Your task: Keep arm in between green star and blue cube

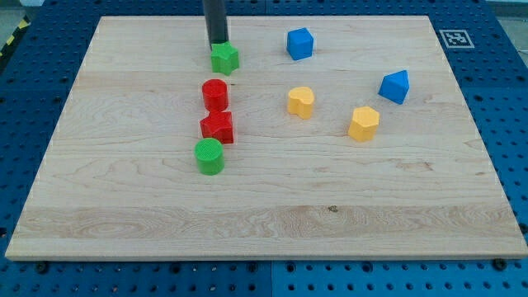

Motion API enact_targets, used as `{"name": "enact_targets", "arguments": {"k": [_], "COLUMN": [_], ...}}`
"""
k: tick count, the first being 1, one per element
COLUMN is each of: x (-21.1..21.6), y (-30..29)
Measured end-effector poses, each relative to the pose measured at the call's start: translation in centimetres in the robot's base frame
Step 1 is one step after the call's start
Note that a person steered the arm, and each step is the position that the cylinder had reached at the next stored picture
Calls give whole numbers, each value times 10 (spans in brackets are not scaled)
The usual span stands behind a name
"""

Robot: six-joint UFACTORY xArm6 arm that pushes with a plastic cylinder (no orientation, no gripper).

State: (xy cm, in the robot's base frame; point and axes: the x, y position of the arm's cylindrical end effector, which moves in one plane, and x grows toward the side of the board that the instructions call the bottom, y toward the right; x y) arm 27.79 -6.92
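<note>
A pale wooden worktop (264,206) lies on a blue perforated base (33,58); a square printed marker (454,38) sits off the worktop's corner at the view's top right.

My tip (218,43) ends a straight dark rod that enters from the view's top. The arm carries no gripper, so there are no jaws to be spread or pressed together.

The green star (224,58) lies directly below my tip in the view, touching it or just short of touching; which cannot be told. The blue cube (299,44) stands to the view's right of my tip, at about the same height and clearly apart from it.

Farther below my tip, past the green star, three blocks form a column: a red cylinder (215,95), a red star (218,127) just beneath it, and a green cylinder (209,156) close below that.

To the lower right of my tip lie a yellow heart-like block (301,101), a yellow hexagonal block (364,123) and a second blue block (395,86) of angular form.
</note>
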Motion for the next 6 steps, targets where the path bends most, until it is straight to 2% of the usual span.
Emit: {"name": "enact_targets", "arguments": {"k": [2,3,4,5,6], "x": [22,19,-5,5,40], "y": [6,6,16,47,65]}}
